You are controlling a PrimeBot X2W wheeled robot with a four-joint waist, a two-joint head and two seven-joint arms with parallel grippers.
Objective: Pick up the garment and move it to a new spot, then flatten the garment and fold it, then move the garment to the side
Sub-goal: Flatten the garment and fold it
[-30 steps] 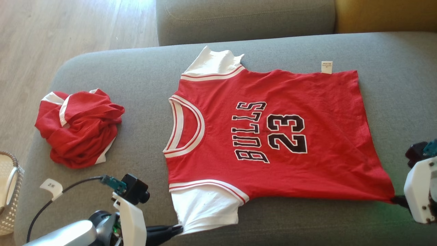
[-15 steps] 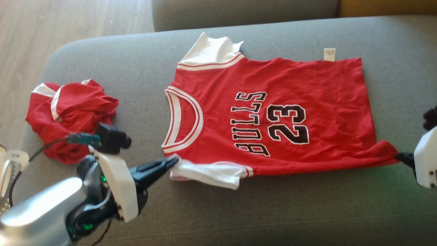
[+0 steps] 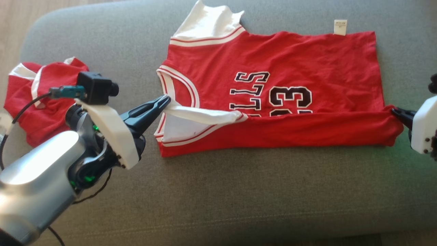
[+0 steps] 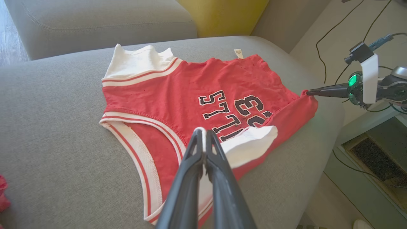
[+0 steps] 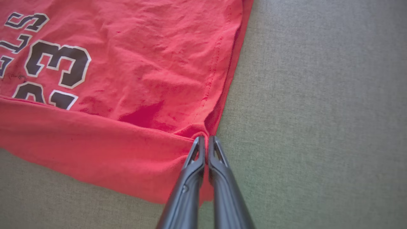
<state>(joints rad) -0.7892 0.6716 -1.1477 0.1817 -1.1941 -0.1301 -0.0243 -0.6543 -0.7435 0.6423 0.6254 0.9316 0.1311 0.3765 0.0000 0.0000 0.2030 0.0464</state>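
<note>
L gripper (image 3: 166, 100) & R gripper (image 3: 393, 110) folded jersey (image 3: 290, 51) edge over.

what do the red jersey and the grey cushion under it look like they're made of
Jersey: soft matte knit, likely cotton or a blend; it creases finely and drapes limply, with ribbed white trim. Its lettering: flat black print edged white, probably screen-printed. Cushion: coarse woven upholstery fabric, matte grey; the weave grain shows in the right wrist view.
</note>
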